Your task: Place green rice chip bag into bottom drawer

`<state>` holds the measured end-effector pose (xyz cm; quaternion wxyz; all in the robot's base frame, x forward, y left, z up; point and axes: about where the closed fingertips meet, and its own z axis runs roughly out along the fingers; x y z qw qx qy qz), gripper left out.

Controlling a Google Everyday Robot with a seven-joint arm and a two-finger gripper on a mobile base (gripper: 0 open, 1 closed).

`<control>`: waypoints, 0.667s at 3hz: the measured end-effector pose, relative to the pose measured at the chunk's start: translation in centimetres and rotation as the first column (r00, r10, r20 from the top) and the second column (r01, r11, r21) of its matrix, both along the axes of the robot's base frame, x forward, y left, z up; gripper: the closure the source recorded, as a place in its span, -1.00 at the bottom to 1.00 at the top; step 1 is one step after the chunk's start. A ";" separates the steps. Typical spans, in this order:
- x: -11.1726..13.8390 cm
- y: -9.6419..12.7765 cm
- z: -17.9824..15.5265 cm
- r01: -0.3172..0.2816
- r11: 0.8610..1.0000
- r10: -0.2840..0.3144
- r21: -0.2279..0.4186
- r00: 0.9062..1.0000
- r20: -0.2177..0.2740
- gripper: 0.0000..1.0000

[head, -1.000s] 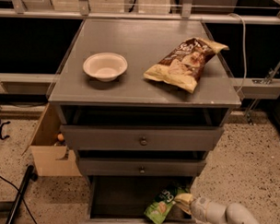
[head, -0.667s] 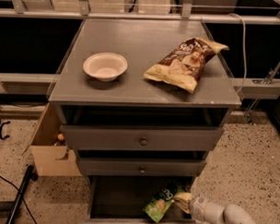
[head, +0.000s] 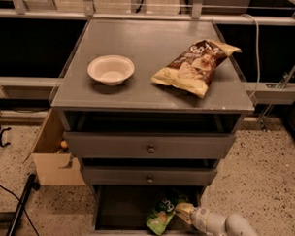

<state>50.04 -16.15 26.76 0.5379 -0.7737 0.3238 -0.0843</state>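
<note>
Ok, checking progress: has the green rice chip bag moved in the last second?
Yes. The green rice chip bag shifted slightly left, closer to under the lower drawer knob, held by the gripper over the bottom drawer.

The green rice chip bag is bright green with white lettering and pale chip pictures. It lies against the dark floor of the bottom drawer, whose walls are grey. At the bag's right edge, inside the drawer's front right corner, sits the gripper, pale yellowish-tan on a glossy white arm. The cabinet top is flat matt grey, as are the two drawer fronts, each with a dull metal knob. The bowl is plain cream-white. The larger chip bag is dark brown with yellow ends. The cardboard box is tan, and the floor is beige with dark speckles.
</note>
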 end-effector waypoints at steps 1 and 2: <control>0.0 0.0 0.0 0.000 1.000 0.000 0.000 1.000 0.000 1.00; 1.7 0.9 -1.5 0.009 1.000 -0.009 0.003 1.000 0.003 1.00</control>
